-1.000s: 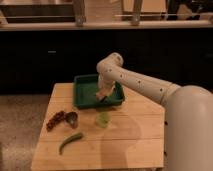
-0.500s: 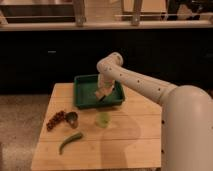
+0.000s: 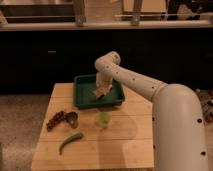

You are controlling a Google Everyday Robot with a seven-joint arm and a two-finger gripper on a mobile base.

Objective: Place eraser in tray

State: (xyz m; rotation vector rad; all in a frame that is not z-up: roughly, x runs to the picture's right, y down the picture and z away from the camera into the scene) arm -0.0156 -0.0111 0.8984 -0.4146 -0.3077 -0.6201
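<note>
The dark green tray [image 3: 85, 95] sits at the back of the wooden table [image 3: 125, 145]. My white arm reaches from the right over the tray. The gripper [image 3: 100, 92] hangs above the tray's middle, pointing down. A pale, light-coloured piece, which may be the eraser [image 3: 98, 93], shows at the gripper's tip, well above the tray floor. It seems to be held, not resting in the tray.
A small metal cup [image 3: 72, 119] and a dark red bunch of grapes [image 3: 56, 120] lie at the left. A green pepper-like item [image 3: 70, 141] lies near the front left. A light green cup [image 3: 103, 120] stands in front of the tray.
The gripper has stayed over the tray, shifting only slightly lower and to the left. The other objects have not moved.
</note>
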